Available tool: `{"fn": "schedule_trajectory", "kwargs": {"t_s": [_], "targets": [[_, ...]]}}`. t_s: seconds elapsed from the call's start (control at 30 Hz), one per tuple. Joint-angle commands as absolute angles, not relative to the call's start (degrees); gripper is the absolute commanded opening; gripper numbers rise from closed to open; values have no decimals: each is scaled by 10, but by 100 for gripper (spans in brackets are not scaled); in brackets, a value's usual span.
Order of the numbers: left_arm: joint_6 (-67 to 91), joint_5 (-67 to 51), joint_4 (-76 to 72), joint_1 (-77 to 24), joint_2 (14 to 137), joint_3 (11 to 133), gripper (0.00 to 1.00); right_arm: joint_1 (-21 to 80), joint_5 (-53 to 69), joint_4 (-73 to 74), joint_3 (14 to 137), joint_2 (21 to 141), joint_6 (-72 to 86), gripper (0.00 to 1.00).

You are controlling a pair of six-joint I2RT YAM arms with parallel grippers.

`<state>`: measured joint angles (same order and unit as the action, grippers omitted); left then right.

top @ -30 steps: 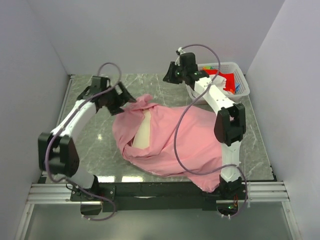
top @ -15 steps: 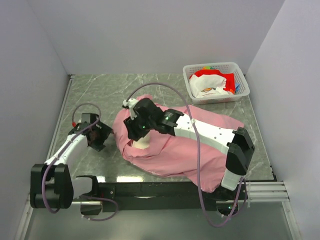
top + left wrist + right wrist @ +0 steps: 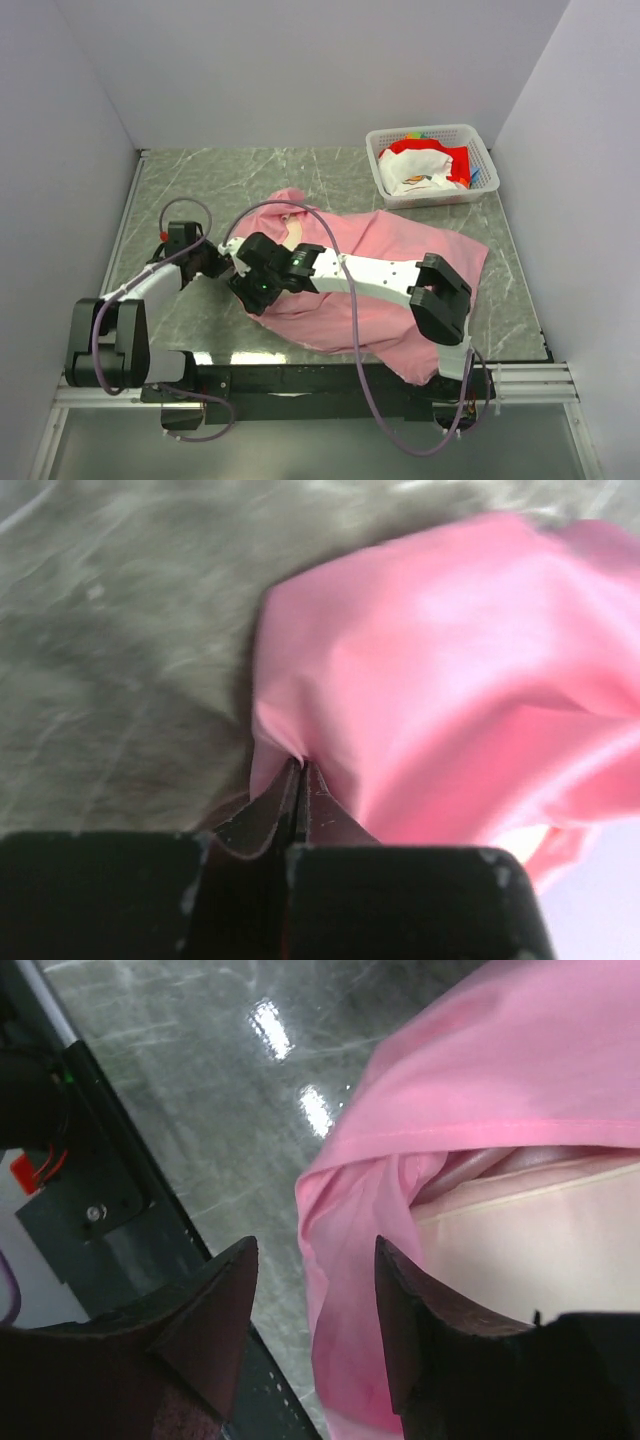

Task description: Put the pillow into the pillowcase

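Left fingers (image 3: pixel 265 820) clamp a fold of the pink pillowcase (image 3: pixel 400 240), spread across the worktop (image 3: pixel 200 180) middle. Right fingers (image 3: pixel 205 1310) hang released above its opening, the cream pillow (image 3: pixel 520 1250) showing inside.

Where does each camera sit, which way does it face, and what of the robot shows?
Top external: above and behind the arms, looking down on the table, pink pillowcase and white basket; left arm and right arm show.
Left wrist: on the left arm, looking along the left end effector, shut on a pillowcase fold.
Right wrist: on the right arm, looking down past the open right end effector at the cream pillow inside the pillowcase mouth.
Shared: all three show pillowcase and table.
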<state>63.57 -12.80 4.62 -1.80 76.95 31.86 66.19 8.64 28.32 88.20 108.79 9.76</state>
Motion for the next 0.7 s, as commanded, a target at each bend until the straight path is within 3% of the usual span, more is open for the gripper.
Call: {"fn": "schedule_trajectory", "kwargs": {"t_s": [0.0, 0.17, 0.3, 0.47, 0.5, 0.53, 0.6, 0.67], "targets": [[588, -127, 85, -19, 700, 375, 1, 669, 48, 265, 927, 1109, 112, 58], [566, -127, 180, -19, 652, 428, 1, 670, 42, 251, 940, 1131, 137, 69], [556, -127, 221, -19, 631, 452, 1, 671, 10, 255, 954, 1154, 162, 69], [544, -114, 277, -18, 598, 499, 1, 647, -55, 269, 968, 1153, 184, 40], [542, -110, 286, -18, 595, 510, 1, 640, -57, 273, 967, 1147, 185, 20], [536, -104, 299, -18, 592, 531, 1, 635, -62, 279, 966, 1139, 185, 12], [533, -67, 343, -18, 590, 565, 1, 617, -67, 285, 948, 1095, 176, 2], [532, -37, 366, -15, 593, 579, 1, 598, -44, 271, 913, 1044, 175, 1]]}}
